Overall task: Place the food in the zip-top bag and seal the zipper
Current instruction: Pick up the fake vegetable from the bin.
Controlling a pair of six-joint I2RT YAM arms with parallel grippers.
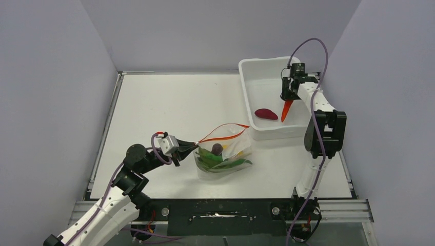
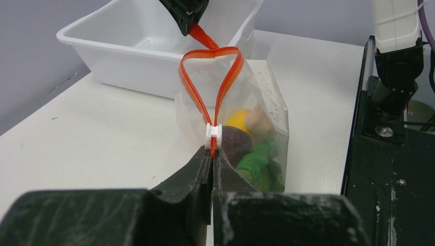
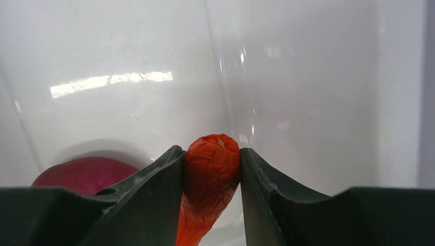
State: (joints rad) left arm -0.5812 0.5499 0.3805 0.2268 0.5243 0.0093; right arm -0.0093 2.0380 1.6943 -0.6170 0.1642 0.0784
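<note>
While the left gripper (image 1: 191, 146) pinched the zipper (image 2: 197, 97) end to hold the zip-top bag (image 1: 228, 156) open on the table (image 1: 154, 113), the right gripper (image 1: 288, 95) clamped the orange-red cone (image 1: 286, 110) over the white tub (image 1: 267, 84), apparently for loading.

Bright, even light falls from overhead; shadows on the white table (image 1: 154, 113) are faint. In the right wrist view a glare streak crosses the white tub (image 3: 113, 79) above and left of the jaws of the right gripper (image 3: 211, 151). The orange-red cone (image 3: 210, 174) between them is sharp, the maroon piece (image 3: 82, 174) to their left slightly soft. In the left wrist view the fingers (image 2: 184, 179) of the left gripper (image 2: 212, 154) look dark and grainy, the zipper (image 2: 194, 89) past their tips crisp.
</note>
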